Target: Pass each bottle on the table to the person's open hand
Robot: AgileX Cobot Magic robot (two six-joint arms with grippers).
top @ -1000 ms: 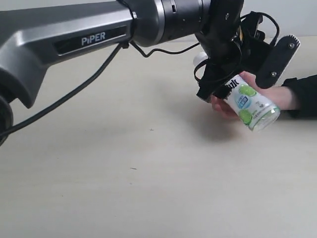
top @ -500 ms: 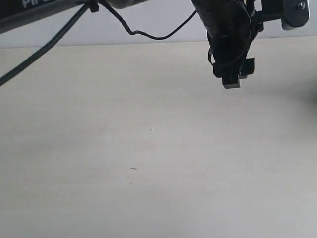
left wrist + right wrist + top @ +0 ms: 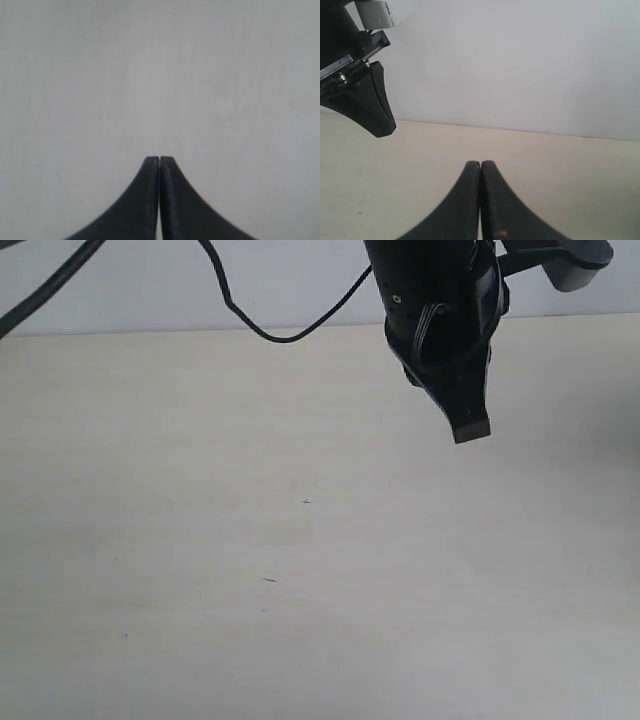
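No bottle and no person's open hand shows in any view. The pale beige table [image 3: 200, 540] lies bare. My left gripper [image 3: 470, 430] hangs above the table's far right part in the exterior view, its black fingers pressed together and pointing down. In the left wrist view the left gripper [image 3: 159, 159] is shut with nothing between the jaws, over plain tabletop. My right gripper [image 3: 480, 163] is also shut and empty in the right wrist view, high over the table. The left gripper [image 3: 380, 131] appears there too, off to one side.
A black cable [image 3: 270, 332] loops down from the left arm at the back of the table. A pale wall [image 3: 530, 65] stands behind the table's far edge. A few tiny dark specks [image 3: 270, 580] mark the tabletop.
A second ago the left gripper was at the green-white bottle in the person's hand. Hand and bottle have since left the view, and the gripper has risen clear and shut.
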